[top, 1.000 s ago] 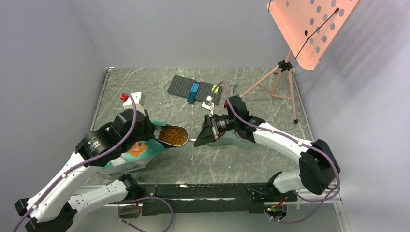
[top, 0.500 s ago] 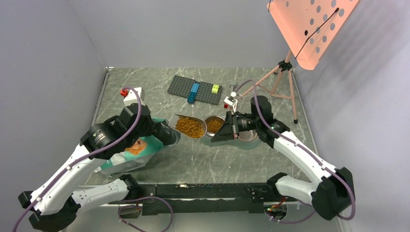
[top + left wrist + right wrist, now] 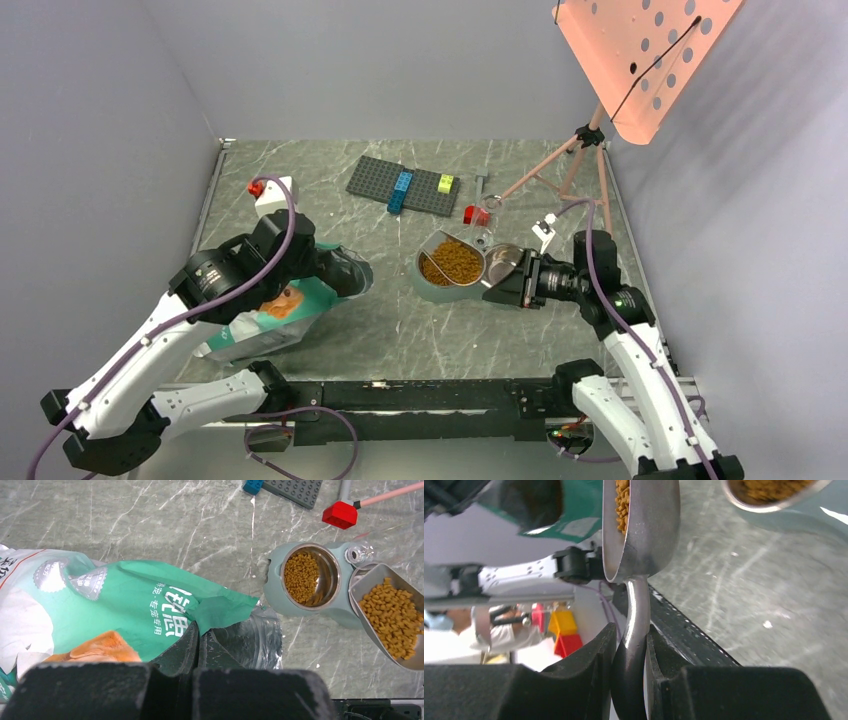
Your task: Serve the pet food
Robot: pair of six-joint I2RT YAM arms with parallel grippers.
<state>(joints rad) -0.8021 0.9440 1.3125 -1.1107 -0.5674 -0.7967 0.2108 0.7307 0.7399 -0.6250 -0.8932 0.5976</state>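
Observation:
The pet food (image 3: 452,262) is orange-brown kibble heaped in a shiny metal scoop (image 3: 364,579) that hangs over the grey-green twin-bowl dish (image 3: 422,278). More kibble lies in the dish's left steel bowl (image 3: 302,577). My right gripper (image 3: 631,635) is shut on the scoop's handle, and the scoop (image 3: 649,530) is held with its open side up. My left gripper (image 3: 199,630) is shut on the torn top edge of the teal-and-white pouch (image 3: 125,607), holding its silver-lined mouth open. In the top view the pouch (image 3: 270,322) lies left of the dish.
A grey brick baseplate (image 3: 375,178) with a blue brick (image 3: 400,190) and a yellow one (image 3: 445,183) lies behind the dish. A red block (image 3: 472,213) sits near it. A pink tripod (image 3: 575,165) carries a perforated board (image 3: 640,60) at the back right.
My right gripper has carried the filled scoop rightward from the pouch mouth to above the dish, the arm swinging right. My left gripper has kept hold of the pouch.

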